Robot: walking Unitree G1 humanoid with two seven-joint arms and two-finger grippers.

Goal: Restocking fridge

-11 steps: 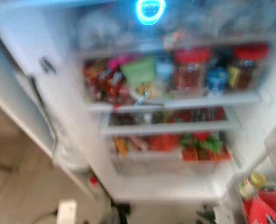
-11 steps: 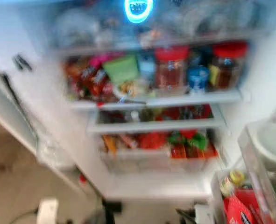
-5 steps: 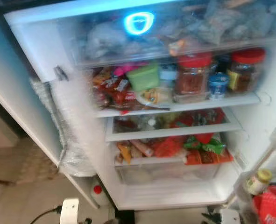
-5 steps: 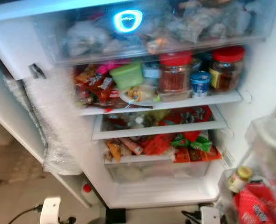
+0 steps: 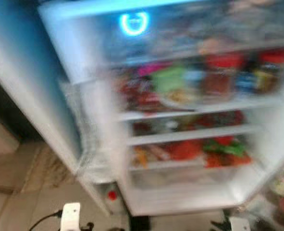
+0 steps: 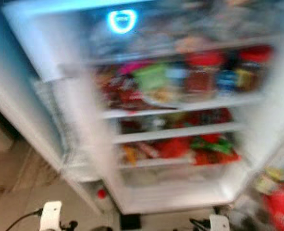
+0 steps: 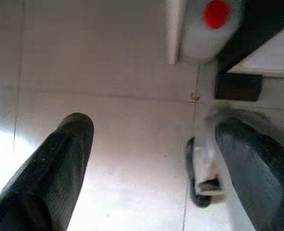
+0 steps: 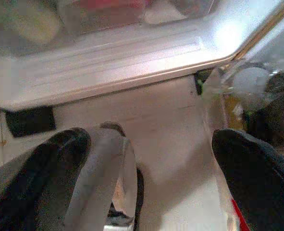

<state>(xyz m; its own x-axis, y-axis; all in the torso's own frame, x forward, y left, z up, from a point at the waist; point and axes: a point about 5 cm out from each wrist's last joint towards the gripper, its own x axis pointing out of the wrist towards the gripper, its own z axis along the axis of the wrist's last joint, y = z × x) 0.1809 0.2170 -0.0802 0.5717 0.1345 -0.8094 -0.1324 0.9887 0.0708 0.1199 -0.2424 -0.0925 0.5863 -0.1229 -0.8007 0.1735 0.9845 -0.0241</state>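
We face the open fridge (image 6: 180,192), shelves crowded to their front edges, so free room looks scarce. Left gripper (image 7: 151,159) and right gripper (image 8: 151,163) hang low over the floor (image 7: 108,96), fingers spread, empty.

The fridge (image 6: 146,197) is white inside, with a glowing blue-cyan light (image 6: 122,20) up top. Blurred on its shelves are red-lidded jars (image 6: 199,72), a green tub (image 6: 151,77), and red and green packets (image 6: 199,147). The floor (image 7: 108,72) is pale beige tile. A white bottle (image 7: 209,26) has a red cap.
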